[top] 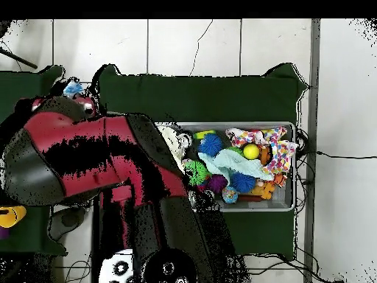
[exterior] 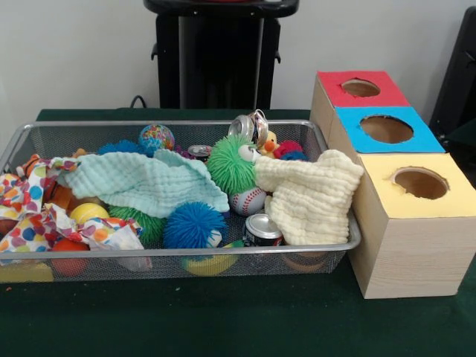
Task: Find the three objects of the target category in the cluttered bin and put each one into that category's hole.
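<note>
Here, the wire bin (exterior: 327, 256) sat on the green worktop (exterior: 223, 320), crowded with toys. A mint cloth (exterior: 141, 182) lay at its centre, a cream cloth (exterior: 309, 197) at three o'clock, and a blue spiky ball (exterior: 195, 225) at six o'clock beside a can (exterior: 262, 229). Three boxes stood just beside the bin, with red (exterior: 360, 88), blue (exterior: 386, 129) and yellow (exterior: 420, 182) holes. The arm (top: 110, 158) covered the overhead view's left; its claw could not be made out, so I cannot tell its state.
</note>
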